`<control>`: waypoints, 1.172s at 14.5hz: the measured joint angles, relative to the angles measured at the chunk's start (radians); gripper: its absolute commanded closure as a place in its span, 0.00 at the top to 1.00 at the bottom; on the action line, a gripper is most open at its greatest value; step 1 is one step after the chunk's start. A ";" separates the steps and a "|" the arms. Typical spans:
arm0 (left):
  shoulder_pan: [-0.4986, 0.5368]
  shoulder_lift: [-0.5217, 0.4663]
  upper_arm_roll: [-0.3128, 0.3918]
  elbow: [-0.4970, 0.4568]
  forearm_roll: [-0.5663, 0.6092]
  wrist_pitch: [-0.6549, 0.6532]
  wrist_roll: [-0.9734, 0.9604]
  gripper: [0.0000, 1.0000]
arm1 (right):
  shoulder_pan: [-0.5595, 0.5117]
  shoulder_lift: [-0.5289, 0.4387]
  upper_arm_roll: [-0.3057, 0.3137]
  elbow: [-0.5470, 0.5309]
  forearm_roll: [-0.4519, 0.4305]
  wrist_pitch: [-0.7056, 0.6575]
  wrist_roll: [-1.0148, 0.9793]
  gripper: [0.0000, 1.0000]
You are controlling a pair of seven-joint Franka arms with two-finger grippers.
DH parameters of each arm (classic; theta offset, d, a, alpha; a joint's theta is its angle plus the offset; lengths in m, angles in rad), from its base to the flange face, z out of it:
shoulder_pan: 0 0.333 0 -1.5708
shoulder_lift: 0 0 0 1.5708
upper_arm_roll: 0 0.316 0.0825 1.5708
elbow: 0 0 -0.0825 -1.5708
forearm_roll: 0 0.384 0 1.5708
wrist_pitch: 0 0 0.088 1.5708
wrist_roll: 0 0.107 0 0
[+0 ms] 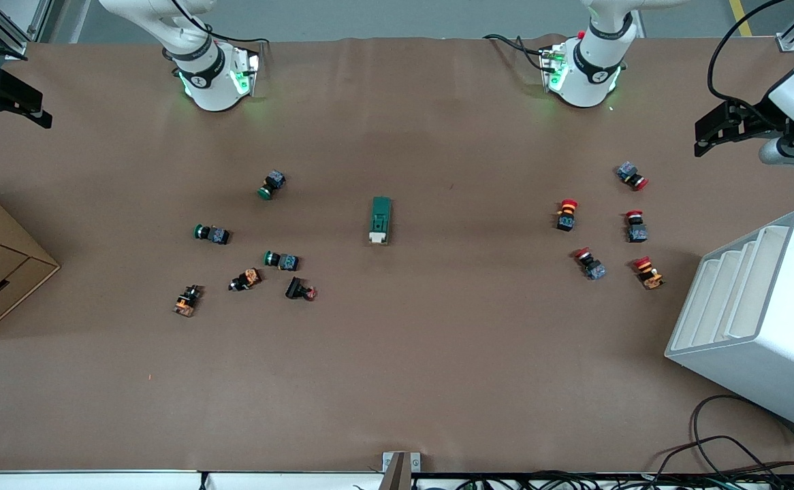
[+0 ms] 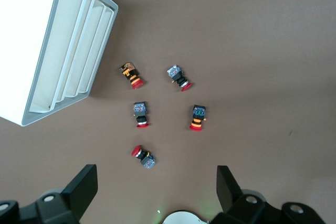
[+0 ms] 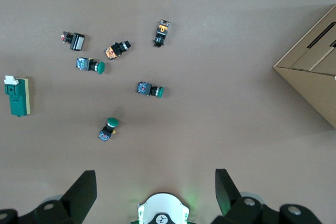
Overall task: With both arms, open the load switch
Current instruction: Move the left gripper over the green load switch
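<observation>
Switch [image 1: 380,220] untouched mid-surface. Left end effector [image 2: 157,192] wide over red buttons [image 2: 168,114]; right end effector [image 3: 156,192] wide near surface edge. Risk — switch skids unless one arm pins it.

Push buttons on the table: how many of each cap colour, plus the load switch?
Red-capped push buttons: 5
Green-capped push buttons: 3
Other small button parts without a clear red or green cap: 3
Load switch: 1
Total: 12
</observation>
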 measured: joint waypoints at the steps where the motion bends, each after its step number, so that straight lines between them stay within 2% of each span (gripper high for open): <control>1: -0.002 0.003 -0.002 0.006 0.000 0.000 0.000 1.00 | 0.000 0.000 0.000 0.000 0.000 0.000 0.000 1.00; 5: -0.009 0.021 -0.009 0.029 0.000 0.007 0.000 1.00 | 0.000 0.000 0.000 0.000 0.000 0.000 0.000 1.00; 8: -0.046 0.082 -0.017 0.075 0.000 0.019 -0.017 1.00 | 0.000 0.000 0.000 0.000 0.000 0.000 0.000 1.00; 12: -0.133 0.157 -0.074 0.099 0.000 0.096 -0.214 1.00 | 0.000 0.000 0.000 0.000 0.000 0.000 0.000 1.00; 17: -0.348 0.225 -0.094 0.102 0.000 0.259 -0.536 1.00 | 0.000 0.000 0.000 0.000 0.000 0.000 0.000 1.00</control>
